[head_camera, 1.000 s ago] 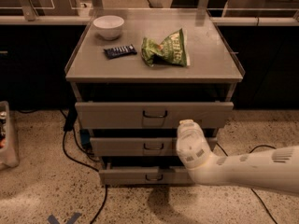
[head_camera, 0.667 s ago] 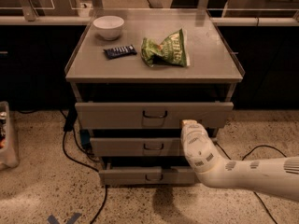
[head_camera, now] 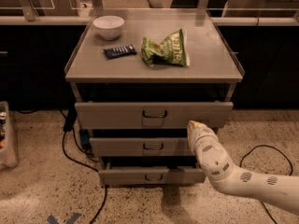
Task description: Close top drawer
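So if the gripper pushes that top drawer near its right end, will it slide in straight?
Probably, with some skew. The top drawer looks like rigid metal, so its front shouldn't flex. The gripper sits at its lower right, well off the central handle, so an off-centre push may rack it slightly.

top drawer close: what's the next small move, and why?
Probably lift the gripper slightly and push straight in on the top drawer. The drawer stands out from the cabinet, and the gripper sits at the lower edge of its front panel, right of the handle, so a push there might slip under.
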Robot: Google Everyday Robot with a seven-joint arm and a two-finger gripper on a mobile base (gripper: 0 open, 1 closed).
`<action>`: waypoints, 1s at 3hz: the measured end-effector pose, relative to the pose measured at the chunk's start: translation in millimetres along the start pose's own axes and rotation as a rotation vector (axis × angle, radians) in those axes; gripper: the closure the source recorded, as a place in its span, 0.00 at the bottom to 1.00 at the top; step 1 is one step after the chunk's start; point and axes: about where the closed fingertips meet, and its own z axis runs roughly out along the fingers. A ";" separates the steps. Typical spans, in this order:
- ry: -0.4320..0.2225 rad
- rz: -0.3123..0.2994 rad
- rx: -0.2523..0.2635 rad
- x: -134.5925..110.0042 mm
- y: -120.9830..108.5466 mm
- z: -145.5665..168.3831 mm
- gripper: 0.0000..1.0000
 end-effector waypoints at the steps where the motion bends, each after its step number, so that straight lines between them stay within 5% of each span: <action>1: 0.009 0.000 -0.001 2.8 0.0 0.0 1.00; 3: 0.029 -0.104 -0.037 -2.6 14.8 24.5 1.00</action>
